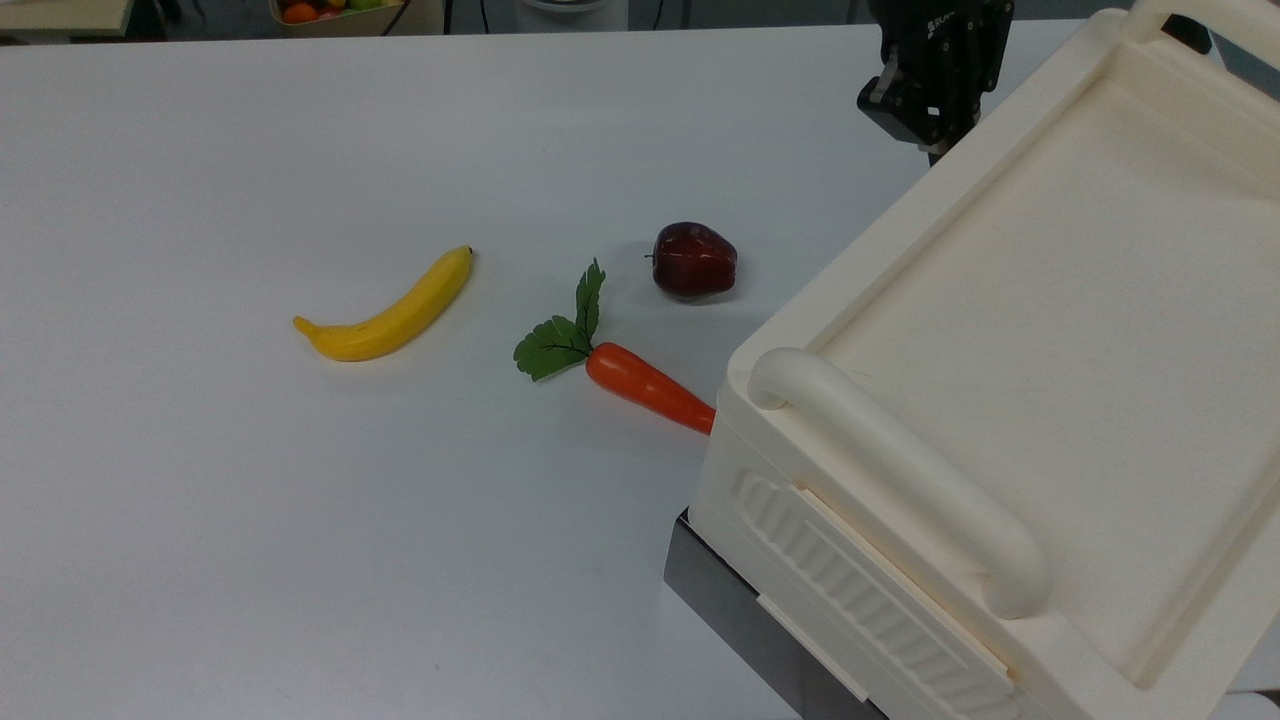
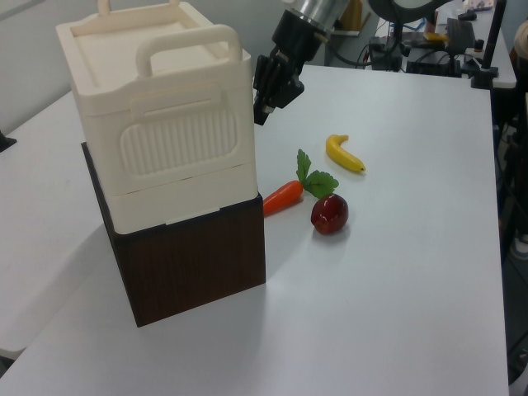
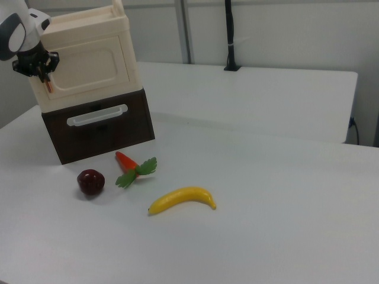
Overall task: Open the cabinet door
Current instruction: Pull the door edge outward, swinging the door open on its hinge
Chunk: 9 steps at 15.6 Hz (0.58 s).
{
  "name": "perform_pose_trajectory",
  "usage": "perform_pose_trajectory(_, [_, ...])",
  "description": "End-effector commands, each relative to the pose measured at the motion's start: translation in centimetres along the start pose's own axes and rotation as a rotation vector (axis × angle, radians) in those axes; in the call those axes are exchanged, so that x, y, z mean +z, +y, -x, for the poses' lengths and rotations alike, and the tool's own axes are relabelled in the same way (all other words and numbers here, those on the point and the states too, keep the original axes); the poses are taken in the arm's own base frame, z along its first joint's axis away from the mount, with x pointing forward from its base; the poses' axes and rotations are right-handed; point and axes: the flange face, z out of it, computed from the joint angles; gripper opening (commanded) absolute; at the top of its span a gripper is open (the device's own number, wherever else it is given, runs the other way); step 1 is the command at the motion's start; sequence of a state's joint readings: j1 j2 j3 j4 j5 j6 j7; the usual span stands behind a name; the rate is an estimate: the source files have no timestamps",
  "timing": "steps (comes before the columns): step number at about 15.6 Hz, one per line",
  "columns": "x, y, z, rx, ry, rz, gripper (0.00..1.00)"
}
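- The cabinet [image 3: 89,59], a cream plastic box on a dark base, stands on the white worktop [image 1: 300,500]: at the right view's upper left, at the top view's right, at the left view's left.
- The cabinet door [image 3: 89,68], a cream panel with a recessed rounded inset, lies flush in the cabinet's face in the right view. Its slim copper-coloured handle [image 3: 50,86] runs along the door's edge at the right view's left.
- The claw [image 3: 41,70] sits at that handle edge, its tips right at the copper bar. Whether the fingers are clamped on the bar cannot be told.
- In the left view the claw [image 2: 266,103] hangs just beside the cabinet's upper corner, on the left view's right of the ribbed front [image 2: 177,140].
- On the worktop lie a dark red apple [image 1: 694,261], a carrot [image 1: 648,388] whose tip reaches the cabinet's corner, and a banana [image 1: 388,310], well apart from the cabinet.
- A drawer with a pale bar handle [image 3: 97,115] occupies the dark base [image 3: 98,127] below the door.
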<state>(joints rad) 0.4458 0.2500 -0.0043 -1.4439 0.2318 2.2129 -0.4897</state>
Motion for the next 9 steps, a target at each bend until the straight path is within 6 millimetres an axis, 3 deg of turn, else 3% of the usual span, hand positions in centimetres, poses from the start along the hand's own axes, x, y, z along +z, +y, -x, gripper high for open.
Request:
perform_pose_trajectory(1, [-2.3, -0.8, 1.2, 0.027, -0.036, -0.026, 0.04])
perform_pose_trajectory(9, [-3.5, 0.1, 2.7, 0.050, -0.074, -0.033, 0.08])
